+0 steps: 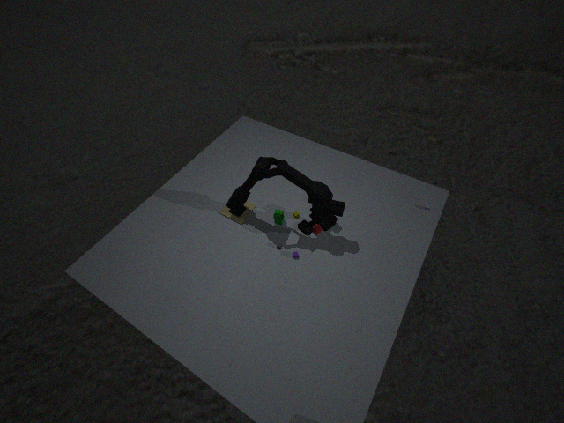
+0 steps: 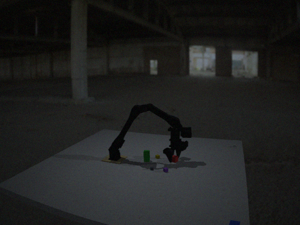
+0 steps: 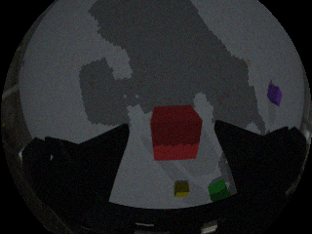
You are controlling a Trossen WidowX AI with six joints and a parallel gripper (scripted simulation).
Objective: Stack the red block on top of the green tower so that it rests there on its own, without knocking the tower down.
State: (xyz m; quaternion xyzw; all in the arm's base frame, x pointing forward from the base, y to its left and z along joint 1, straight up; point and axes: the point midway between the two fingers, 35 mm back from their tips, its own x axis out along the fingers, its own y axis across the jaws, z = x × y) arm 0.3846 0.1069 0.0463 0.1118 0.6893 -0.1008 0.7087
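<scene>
The red block sits on the pale mat. My gripper is open and low at the red block. In the wrist view one finger is to each side of the block, with a gap on both sides. Whether the fingertips touch the mat cannot be told. The green tower stands upright between the arm's base and the gripper, apart from both.
A small yellow block lies between tower and gripper. A purple block and a small dark block lie on the top and exterior views' side. A blue object shows at the bottom edge.
</scene>
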